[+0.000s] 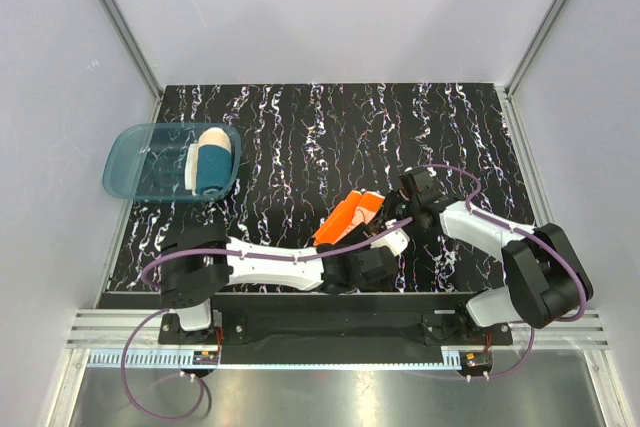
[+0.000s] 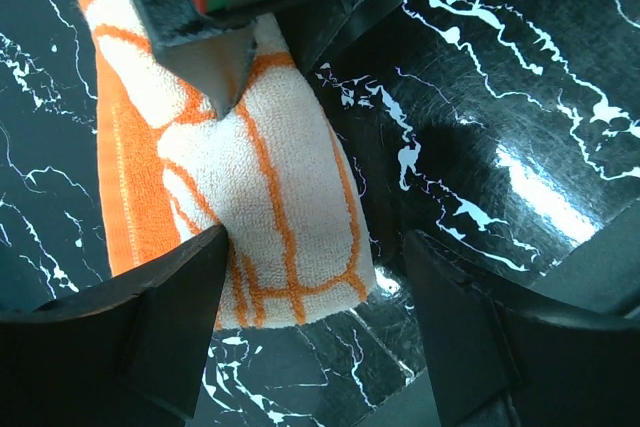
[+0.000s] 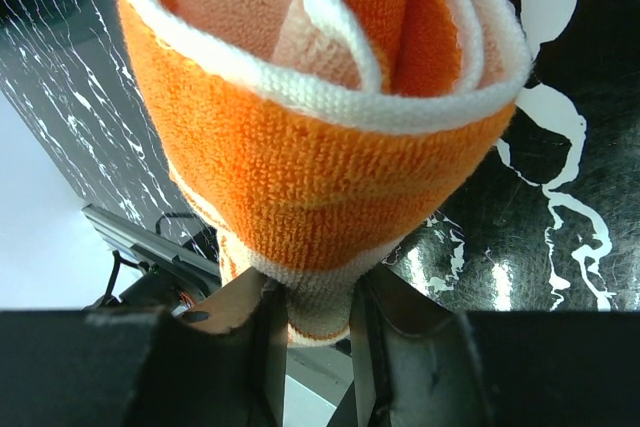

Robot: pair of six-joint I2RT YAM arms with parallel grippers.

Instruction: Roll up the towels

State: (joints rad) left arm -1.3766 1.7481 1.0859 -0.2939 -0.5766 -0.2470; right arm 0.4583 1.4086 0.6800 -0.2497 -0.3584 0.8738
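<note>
The towels sit well apart on the bench [image 1: 300, 127]: the teal towel [image 1: 210, 172] lies rolled in the tray [image 1: 130, 172] at the far left, and the orange towel [image 1: 348, 217] lies loosely coiled near the middle. That slack coil could spring open or slip free if it is turned on so slight a hold. The right fingers [image 3: 255, 332] pinch one end of it, while the left fingers [image 2: 190, 287] are spread, one touching its cream side.
</note>
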